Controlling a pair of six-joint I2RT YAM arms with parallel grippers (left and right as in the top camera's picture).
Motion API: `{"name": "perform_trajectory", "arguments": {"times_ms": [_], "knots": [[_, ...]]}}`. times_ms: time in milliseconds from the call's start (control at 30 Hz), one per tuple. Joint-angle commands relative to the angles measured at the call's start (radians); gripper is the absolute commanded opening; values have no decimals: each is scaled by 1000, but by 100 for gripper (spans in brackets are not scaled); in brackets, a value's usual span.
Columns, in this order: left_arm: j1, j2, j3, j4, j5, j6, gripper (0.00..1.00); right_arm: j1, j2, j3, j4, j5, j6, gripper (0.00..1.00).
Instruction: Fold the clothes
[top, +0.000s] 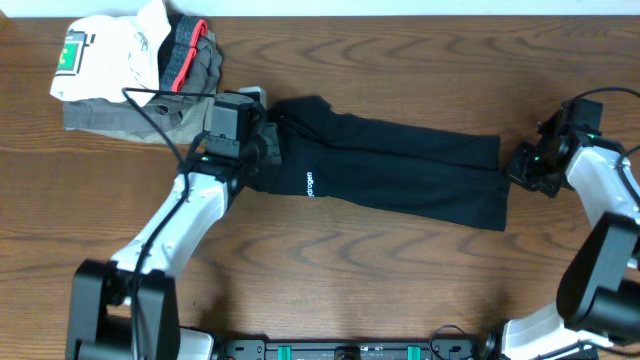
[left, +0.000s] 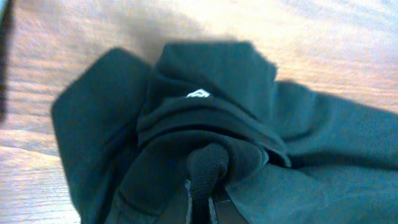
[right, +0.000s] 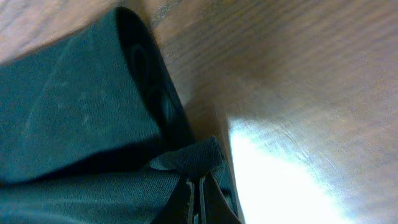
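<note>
A dark brown wooden table (top: 400, 270) with strong grain fills the overhead view. Across its middle lies the black garment (top: 400, 165), drawn out long. Its long axis runs left to right, and the right end sits slightly nearer the robot than the left. The left end is bunched and rumpled; the right end is flat with a squared edge.

At the far left corner is a pile: a white garment (top: 110, 55) with a green patch on top of folded grey garments (top: 120, 110) with red trim.

The left gripper (left: 202, 190) is closed tight on a gathered fold at the garment's left end. The right gripper (right: 198, 193) is pinched shut on a corner of the right end.

Small white lettering (top: 309, 184) sits near the left end, and a tiny white tag (left: 198, 94) shows among the folds.
</note>
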Motion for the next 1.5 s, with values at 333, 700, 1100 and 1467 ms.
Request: {"name": "perform_trajectory", "arguments": {"times_ms": [333, 700, 1100, 1467], "knots": [[-1, 74, 20, 51, -188, 9, 6, 26, 101, 3, 177, -44, -2, 1], [24, 68, 20, 58, -196, 7, 98, 18, 77, 10, 138, -117, -59, 76], [92, -23, 21, -29, -116, 8, 98, 45, 70, 6, 76, -82, -167, 88], [92, -23, 20, -102, -116, 8, 98, 134, 94, 3, 49, 163, -116, 76]]}}
